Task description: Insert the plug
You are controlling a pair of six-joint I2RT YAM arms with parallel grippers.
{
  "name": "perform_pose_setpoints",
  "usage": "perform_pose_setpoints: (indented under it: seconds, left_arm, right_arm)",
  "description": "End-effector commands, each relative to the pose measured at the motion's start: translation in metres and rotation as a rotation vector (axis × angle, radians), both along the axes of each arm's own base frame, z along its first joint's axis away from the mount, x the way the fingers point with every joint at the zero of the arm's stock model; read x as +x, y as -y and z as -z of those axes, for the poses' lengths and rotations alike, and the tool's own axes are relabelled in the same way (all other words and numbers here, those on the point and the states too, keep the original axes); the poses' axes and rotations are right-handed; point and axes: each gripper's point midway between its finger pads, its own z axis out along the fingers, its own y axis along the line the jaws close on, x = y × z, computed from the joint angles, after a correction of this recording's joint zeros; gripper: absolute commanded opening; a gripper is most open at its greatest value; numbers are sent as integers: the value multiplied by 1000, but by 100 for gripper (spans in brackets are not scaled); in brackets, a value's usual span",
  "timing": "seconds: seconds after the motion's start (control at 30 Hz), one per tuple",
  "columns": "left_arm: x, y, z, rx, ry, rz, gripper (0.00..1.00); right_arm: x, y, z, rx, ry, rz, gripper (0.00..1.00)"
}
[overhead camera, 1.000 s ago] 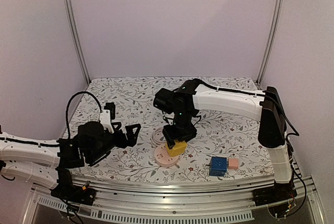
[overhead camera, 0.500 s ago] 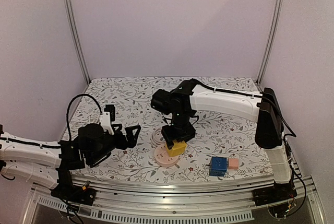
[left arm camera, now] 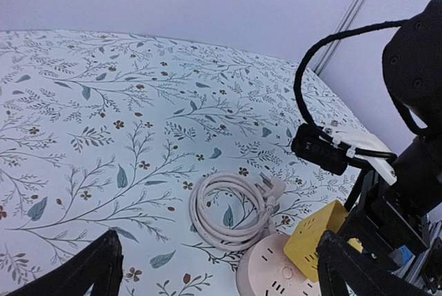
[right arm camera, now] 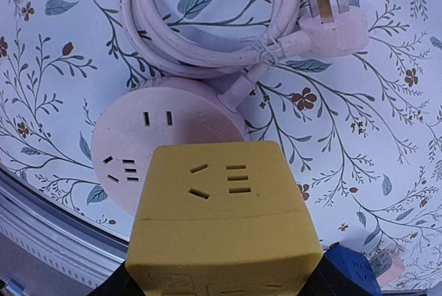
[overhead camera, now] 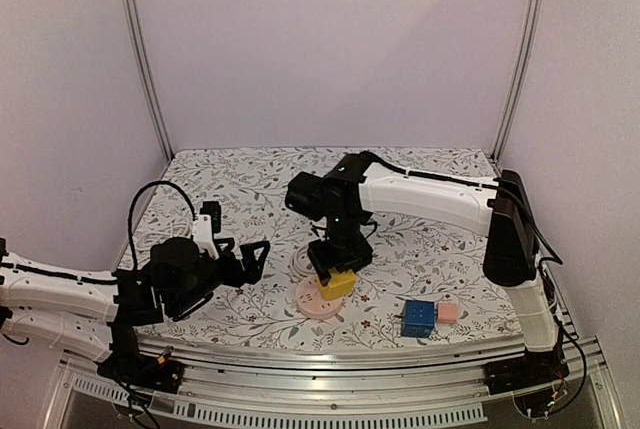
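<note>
My right gripper (overhead camera: 338, 271) is shut on the yellow plug cube (right arm camera: 224, 206), which it grips by the sides; socket slots show on the cube's top face. The cube (overhead camera: 337, 284) hangs tilted over the right part of the round pink socket base (overhead camera: 312, 302), and its underside is hidden. In the right wrist view the base's (right arm camera: 145, 144) slots lie uncovered to the cube's left. My left gripper (overhead camera: 256, 261) stands open well left of the base, holding nothing. In its own view the left gripper (left arm camera: 219, 258) faces the base (left arm camera: 273, 275) and the cube (left arm camera: 316, 237).
The base's pale cord is coiled (overhead camera: 300, 263) on the table just behind it, and its three-pin end (right arm camera: 331, 27) lies beside the coil (right arm camera: 207, 41). A blue cube (overhead camera: 418, 317) and a small pink block (overhead camera: 447, 312) sit near the front right edge.
The right arm's wrist has drifted slightly left while the yellow cube stays over the pink base. The left arm has barely shifted.
</note>
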Motion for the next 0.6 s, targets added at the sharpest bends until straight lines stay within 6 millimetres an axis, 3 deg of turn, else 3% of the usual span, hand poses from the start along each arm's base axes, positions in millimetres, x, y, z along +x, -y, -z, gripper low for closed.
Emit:
perform_pose_setpoints:
  seconds: [0.0, 0.57]
  left_arm:
    - [-3, -1, -2, -15, 7, 7, 98]
    - [-4, -2, -2, -20, 8, 7, 97]
  right_arm:
    - [3, 28, 65, -207, -19, 24, 4]
    - [1, 17, 102, -211, -39, 31, 4]
